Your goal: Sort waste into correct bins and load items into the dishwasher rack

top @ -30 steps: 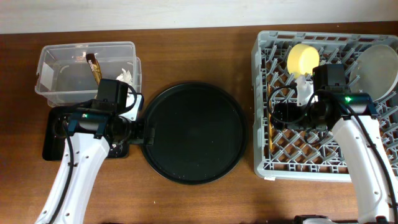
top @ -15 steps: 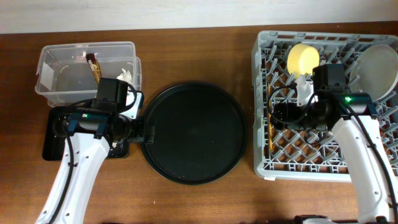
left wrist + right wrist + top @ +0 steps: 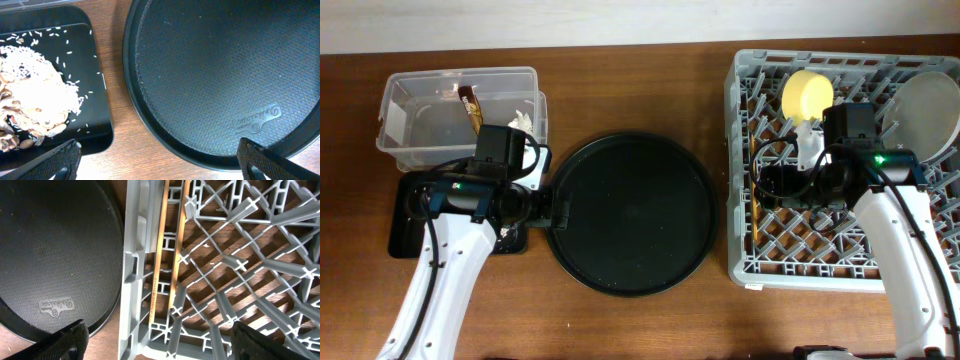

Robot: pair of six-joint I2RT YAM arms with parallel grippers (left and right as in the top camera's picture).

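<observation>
The left fingers (image 3: 55, 162) are spread and empty above the brown wooden desk (image 3: 120, 145). Ahead of them to one side, the shallow black rectangular tray (image 3: 97, 75) holds the brownish food scraps with rice grains (image 3: 30, 100), heaped there as wet waste. To the other side lies the large round black tray (image 3: 210, 75).

The right fingers (image 3: 60, 342) are also spread and empty. Ahead, between them, two thin wooden chopsticks (image 3: 167, 255) lie flat in an edge channel of the grey plastic pegged rack (image 3: 132, 280), whose ribs stop them rolling. Beyond, the small yellow bowl (image 3: 807, 93) appears propped on edge among the pegs.
</observation>
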